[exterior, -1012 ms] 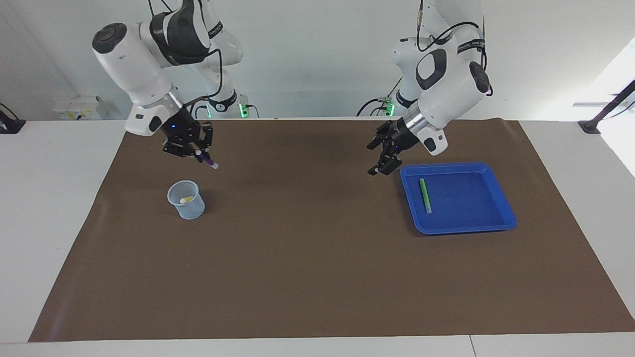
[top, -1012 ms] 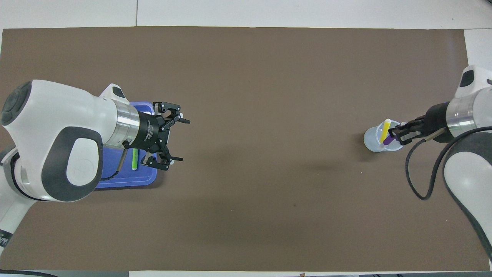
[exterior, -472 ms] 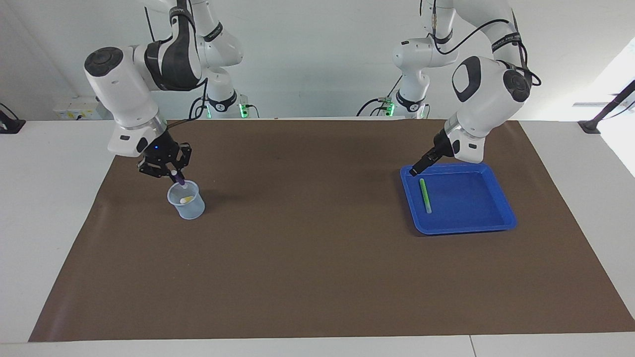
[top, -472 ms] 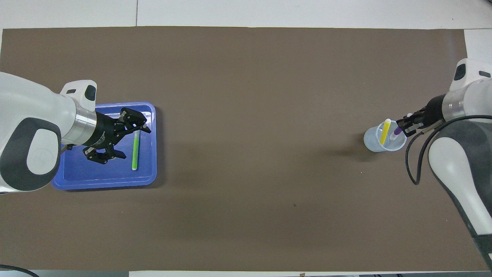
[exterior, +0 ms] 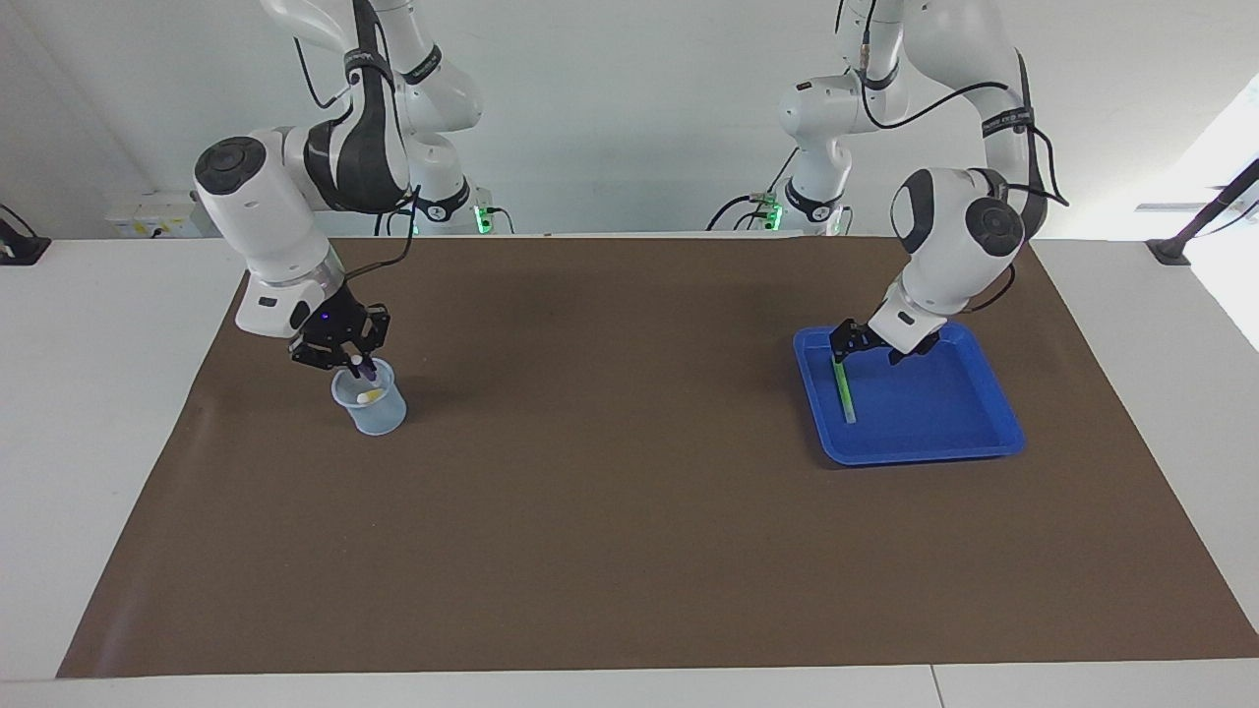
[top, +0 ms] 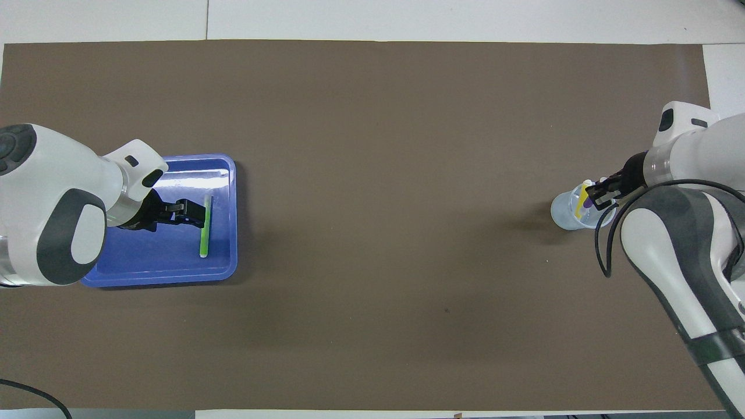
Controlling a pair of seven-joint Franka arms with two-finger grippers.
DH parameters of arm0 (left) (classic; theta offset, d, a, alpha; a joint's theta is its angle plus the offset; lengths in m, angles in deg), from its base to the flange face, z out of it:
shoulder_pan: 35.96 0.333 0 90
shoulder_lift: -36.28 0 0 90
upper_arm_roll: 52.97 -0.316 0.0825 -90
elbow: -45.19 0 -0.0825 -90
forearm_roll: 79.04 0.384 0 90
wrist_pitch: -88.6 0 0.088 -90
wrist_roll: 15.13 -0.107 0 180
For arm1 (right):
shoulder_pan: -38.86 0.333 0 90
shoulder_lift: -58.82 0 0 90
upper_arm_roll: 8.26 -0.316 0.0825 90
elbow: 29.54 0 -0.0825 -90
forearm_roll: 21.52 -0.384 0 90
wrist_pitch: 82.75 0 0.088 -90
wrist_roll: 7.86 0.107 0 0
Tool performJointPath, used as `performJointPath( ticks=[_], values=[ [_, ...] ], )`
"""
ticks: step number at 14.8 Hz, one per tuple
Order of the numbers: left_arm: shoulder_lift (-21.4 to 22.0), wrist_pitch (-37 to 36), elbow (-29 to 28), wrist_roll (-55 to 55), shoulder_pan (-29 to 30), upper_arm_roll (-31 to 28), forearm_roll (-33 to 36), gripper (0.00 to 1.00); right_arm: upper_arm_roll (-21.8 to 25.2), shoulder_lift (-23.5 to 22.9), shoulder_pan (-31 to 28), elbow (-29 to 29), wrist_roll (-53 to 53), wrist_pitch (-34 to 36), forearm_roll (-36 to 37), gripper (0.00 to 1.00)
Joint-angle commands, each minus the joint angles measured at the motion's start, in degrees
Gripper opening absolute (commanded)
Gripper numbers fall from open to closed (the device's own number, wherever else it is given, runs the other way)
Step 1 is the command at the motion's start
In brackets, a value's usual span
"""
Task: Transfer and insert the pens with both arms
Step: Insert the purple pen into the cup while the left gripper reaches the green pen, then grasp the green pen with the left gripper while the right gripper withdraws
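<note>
I see the green pen (exterior: 843, 387) lying flat in the blue plastic tray (exterior: 984, 447), its long axis running toward and away from the robots, pale cap end farther out. My left gripper (exterior: 866, 344) sits low over the pen's middle, jaws spread. The right gripper (exterior: 352, 362) hangs over the translucent cup (exterior: 374, 408) (yellow pen (top: 581, 205) leaning inside), the purple pen (top: 589, 203) pointing down into it; whether those jaws pinch it, I cannot tell.
</note>
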Motion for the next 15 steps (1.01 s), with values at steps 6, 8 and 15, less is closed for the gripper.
performJointPath(
  ticks=[6,8,15],
  values=[
    [-3.5,5.0,-1.9,-2.4,-0.5,0.3,2.2,0.82,-0.6,1.9,-1.1,-13.9,1.5,19.4,-9.3,1.00],
    [-4.6,6.4,-1.5,-2.2,-0.5,0.3,2.2,0.81,0.0,3.4,-1.3,-14.8,5.3,23.6,-18.8,1.00],
    [-5.2,8.9,-1.5,-1.9,-0.6,0.3,2.2,0.65,-0.3,6.3,-2.2,-14.5,19.4,26.7,-34.5,1.00]
  ],
)
